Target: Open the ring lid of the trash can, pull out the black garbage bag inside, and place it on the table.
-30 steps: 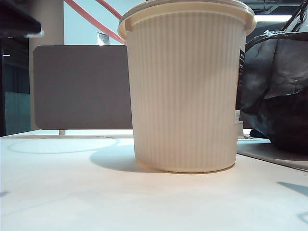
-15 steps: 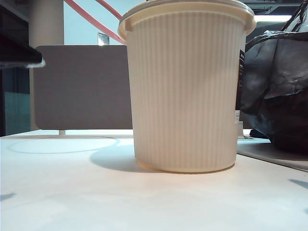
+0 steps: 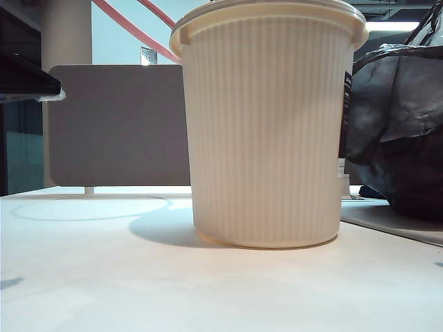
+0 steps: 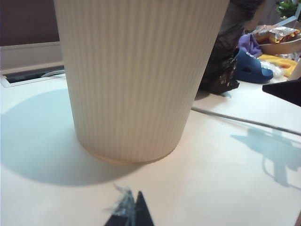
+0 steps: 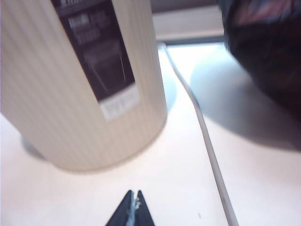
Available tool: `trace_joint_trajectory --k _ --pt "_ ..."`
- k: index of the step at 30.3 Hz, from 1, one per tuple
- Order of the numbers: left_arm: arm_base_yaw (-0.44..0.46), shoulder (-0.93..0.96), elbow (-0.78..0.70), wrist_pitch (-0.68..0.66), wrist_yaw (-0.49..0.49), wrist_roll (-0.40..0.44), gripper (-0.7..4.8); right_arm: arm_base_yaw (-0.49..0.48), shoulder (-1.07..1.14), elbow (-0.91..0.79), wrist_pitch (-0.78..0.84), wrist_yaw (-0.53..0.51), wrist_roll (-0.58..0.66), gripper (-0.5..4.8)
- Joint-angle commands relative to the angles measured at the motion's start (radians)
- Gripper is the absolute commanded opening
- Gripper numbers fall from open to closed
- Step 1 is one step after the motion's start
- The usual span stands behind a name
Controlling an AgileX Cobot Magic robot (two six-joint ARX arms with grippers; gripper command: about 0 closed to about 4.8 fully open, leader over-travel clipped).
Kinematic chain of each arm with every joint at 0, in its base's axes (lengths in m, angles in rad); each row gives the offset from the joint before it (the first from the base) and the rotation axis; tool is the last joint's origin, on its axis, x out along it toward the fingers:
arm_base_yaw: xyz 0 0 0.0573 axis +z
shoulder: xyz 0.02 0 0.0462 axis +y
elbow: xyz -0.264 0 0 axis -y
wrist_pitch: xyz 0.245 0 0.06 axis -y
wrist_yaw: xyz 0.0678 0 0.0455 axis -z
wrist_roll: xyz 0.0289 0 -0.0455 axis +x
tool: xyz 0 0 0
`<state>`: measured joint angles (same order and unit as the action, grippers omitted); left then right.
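Trash can [image 3: 266,128]: cream, ribbed, upright on table [image 3: 104,277], centre of ext. view; dark label strip [image 5: 96,52] on its side toward the right arm
Black garbage bag [image 3: 398,117]: crumpled heap on table, right of can and behind it, beside it, contact unclear
Ring lid [image 3: 121,19]: cream ring, only part seen, seated on can's top rim
Brown-grey partition panel [image 3: 118,124]: upright at far table edge, behind can to the left
Blue slipper [image 4: 251,68], purple item and snack packets: beyond bag, far side, well clear of can
Seam in tabletop [image 5: 207,141]: runs between can and bag
Left gripper [image 4: 134,212]: jaws pressed together, nothing held, well above table, to the left of can
Right gripper [image 5: 134,207]: closed tight, empty, near can's label side
Vs 1 s ago: dark arm piece at ext. view's upper left edge sits lower; shadows at lower right corner mostly gone; can, bag, panel unmoved
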<state>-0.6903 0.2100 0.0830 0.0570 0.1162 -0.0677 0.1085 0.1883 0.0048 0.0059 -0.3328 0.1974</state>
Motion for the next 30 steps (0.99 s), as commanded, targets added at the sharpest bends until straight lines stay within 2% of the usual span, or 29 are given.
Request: trace_joint_trajectory --k 1,9,30 --pt "0.0 0.0 -0.005 0.001 0.003 0.015 -0.06 0.0 0.0 -0.002 -0.071 0.04 -0.074 -0.01" --pt "0.0 0.0 -0.005 -0.037 -0.001 0.042 -0.06 0.0 0.001 -0.002 -0.086 0.13 -0.079 -0.01" --pt "0.0 0.0 -0.074 -0.018 -0.004 0.008 -0.06 0.001 0.001 -0.002 -0.103 0.102 -0.093 -0.01"
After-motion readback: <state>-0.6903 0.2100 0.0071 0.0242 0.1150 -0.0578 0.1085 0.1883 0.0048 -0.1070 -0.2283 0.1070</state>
